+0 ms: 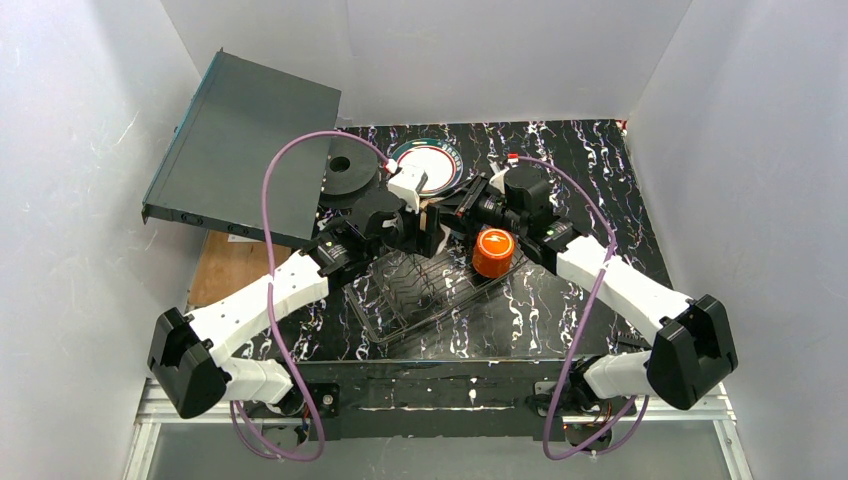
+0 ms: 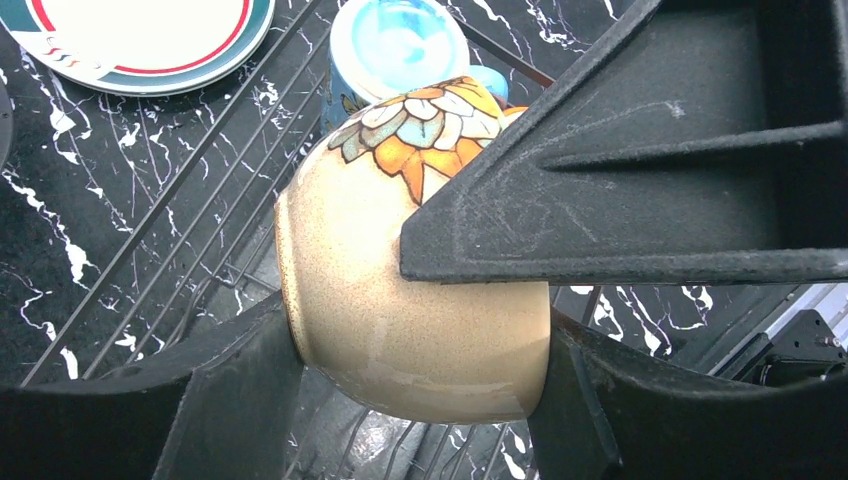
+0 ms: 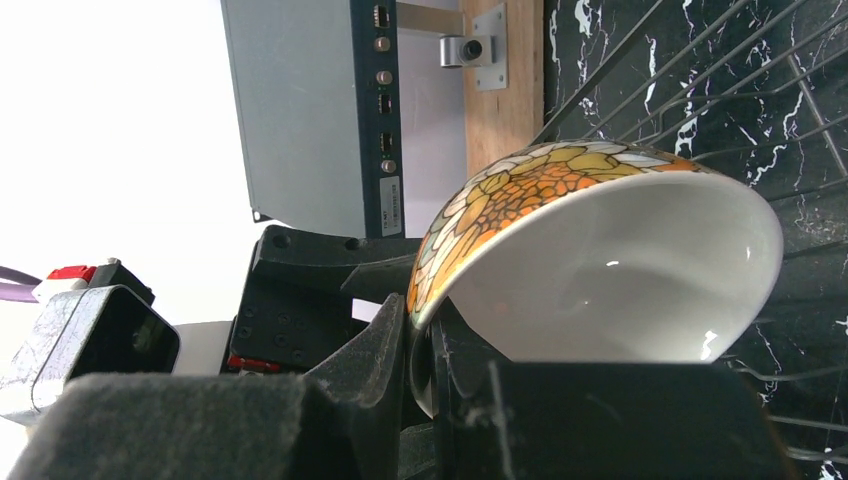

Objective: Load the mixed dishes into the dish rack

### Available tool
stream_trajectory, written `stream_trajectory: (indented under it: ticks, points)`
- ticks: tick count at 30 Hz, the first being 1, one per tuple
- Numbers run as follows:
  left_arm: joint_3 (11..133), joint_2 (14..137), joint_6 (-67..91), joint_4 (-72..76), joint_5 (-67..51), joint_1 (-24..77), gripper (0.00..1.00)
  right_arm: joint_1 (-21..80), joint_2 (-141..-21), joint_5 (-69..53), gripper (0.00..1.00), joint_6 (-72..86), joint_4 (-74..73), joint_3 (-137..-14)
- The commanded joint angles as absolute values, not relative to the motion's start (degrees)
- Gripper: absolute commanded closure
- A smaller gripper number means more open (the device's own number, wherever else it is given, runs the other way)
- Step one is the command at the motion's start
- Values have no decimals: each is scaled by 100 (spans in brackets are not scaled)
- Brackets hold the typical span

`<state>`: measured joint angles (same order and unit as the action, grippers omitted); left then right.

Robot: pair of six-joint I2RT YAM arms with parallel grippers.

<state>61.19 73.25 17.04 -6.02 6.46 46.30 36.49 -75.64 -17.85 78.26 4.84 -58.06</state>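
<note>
Working on the bowl point(image 2: 400, 320) now, about halfway through the job, at a guess. Hanging tipped on its side just above the rack point(image 1: 430, 290), not yet set down. Pinched at the rim by the right gripper point(image 3: 425, 340), shut tight on it. Hugged by the left gripper point(image 2: 415, 400) too, touching the bowl's round wall on each side, it seems. Looks like a pass from one gripper to the other, or a two-handed lowering; hard to say which.

Next: keep one good hold, let go with the other, then lower the bowl softly onto the wires. Best to steer clear of the blue mug point(image 2: 398, 45), standing close behind the bowl.

Inside the rack: the blue mug, and the orange cup point(image 1: 493, 252) at the far right end. Out on the table point(image 1: 600, 180) beyond the rack: the plate point(image 1: 430, 165) with the green and red rim, not loaded yet. No sign of the other plate here
</note>
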Motion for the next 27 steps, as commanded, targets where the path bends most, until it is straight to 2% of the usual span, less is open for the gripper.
stream_trajectory:
  ticks: [1,6,8,13,15,24,25,27]
  points:
    - [6128,7301,1599,-754,1309,4558,63,3645,-7544,-1978,99,8036,1124,-5843]
    - [6231,7584,1575,-1063,1681,4553,93,3567,-7715,-1999,99,7982,979,-5868]
    - [6251,7690,1516,-1077,1776,4555,100,3494,-7794,-2065,99,7985,998,-5762]
    - [6269,7938,1318,-893,1937,4556,100,3340,-7955,-2184,99,7951,1169,-5551]
    - [6298,8058,1230,-822,2043,4555,100,3278,-7992,-2185,89,7892,1117,-5524]
    - [6607,8670,654,-727,2305,4558,100,3049,-8351,-2408,86,7841,1266,-5400]
    - [6640,8721,607,-736,2322,4556,100,3030,-8413,-2447,84,7844,1281,-5406]
    - [6661,8797,537,-732,2384,4554,100,2994,-8486,-2549,72,7828,1265,-5426]
